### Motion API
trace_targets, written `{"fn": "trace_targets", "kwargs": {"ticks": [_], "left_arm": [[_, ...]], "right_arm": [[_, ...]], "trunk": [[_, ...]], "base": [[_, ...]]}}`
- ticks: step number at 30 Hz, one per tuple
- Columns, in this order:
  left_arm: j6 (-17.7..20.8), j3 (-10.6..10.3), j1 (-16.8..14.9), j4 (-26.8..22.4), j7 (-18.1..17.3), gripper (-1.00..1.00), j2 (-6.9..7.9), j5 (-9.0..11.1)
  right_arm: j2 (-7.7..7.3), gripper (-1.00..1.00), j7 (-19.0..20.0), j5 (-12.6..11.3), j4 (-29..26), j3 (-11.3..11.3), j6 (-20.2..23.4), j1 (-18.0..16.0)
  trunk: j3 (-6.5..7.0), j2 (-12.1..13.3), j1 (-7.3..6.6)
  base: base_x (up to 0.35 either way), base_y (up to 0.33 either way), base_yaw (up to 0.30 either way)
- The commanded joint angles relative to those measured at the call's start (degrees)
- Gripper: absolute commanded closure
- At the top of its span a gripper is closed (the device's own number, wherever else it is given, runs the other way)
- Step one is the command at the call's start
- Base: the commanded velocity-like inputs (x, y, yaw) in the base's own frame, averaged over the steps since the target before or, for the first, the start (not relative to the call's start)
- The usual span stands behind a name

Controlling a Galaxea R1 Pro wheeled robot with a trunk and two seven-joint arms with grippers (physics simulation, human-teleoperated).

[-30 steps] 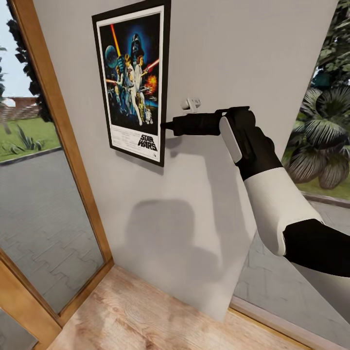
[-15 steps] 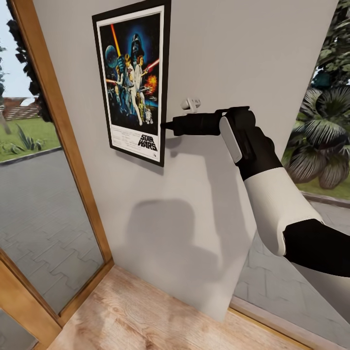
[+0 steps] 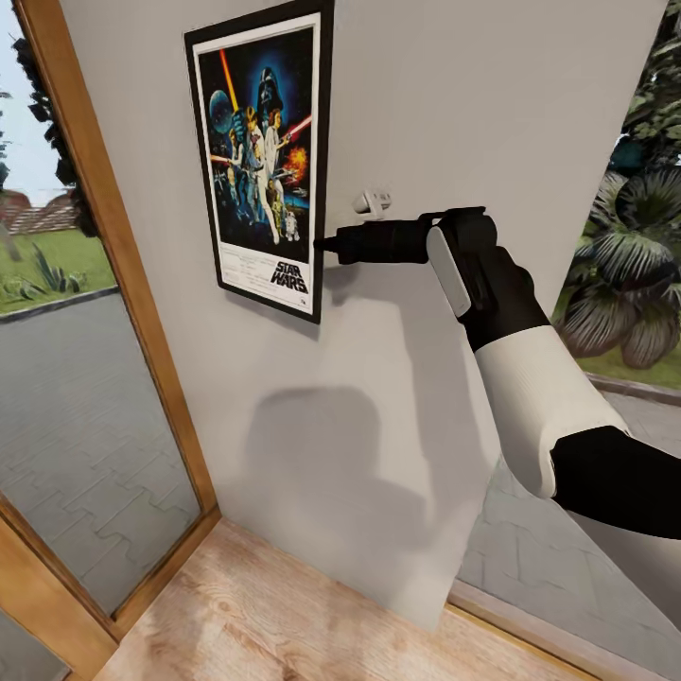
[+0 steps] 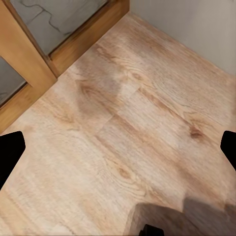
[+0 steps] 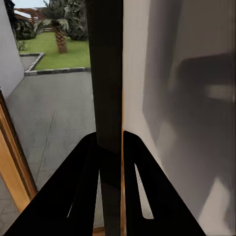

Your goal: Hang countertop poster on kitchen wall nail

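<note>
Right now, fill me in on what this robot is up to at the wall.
The robot's right hand is shut on the right edge of a framed Star Wars poster, holding it a little away from the pale grey wall beside a wood-framed glass door. In the right wrist view the fingers pinch the poster's dark frame edge-on. The left hand is open and points down at the wooden floor. Whether the poster has caught on a nail cannot be seen.
</note>
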Motion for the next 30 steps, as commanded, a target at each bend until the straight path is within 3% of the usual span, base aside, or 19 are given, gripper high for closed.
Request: {"fn": "trace_targets", "kwargs": {"ticks": [1, 30], "left_arm": [[-0.04, 0.25, -0.01, -0.06, -0.45, -1.0, -0.03, 0.01], [-0.05, 0.28, -0.01, -0.17, -0.45, -1.0, -0.03, 0.01]], "right_arm": [[0.0, 1.0, -1.11, -0.63, 0.0, 0.02, 0.48, -0.06], [0.0, 1.0, -1.39, -0.98, 2.02, 0.07, 0.4, -0.05]], "trunk": [[-0.11, -0.12, 0.05], [-0.11, -0.12, 0.05]], "base": [[0.103, 0.0, 0.0], [0.006, 0.0, 0.0]]}}
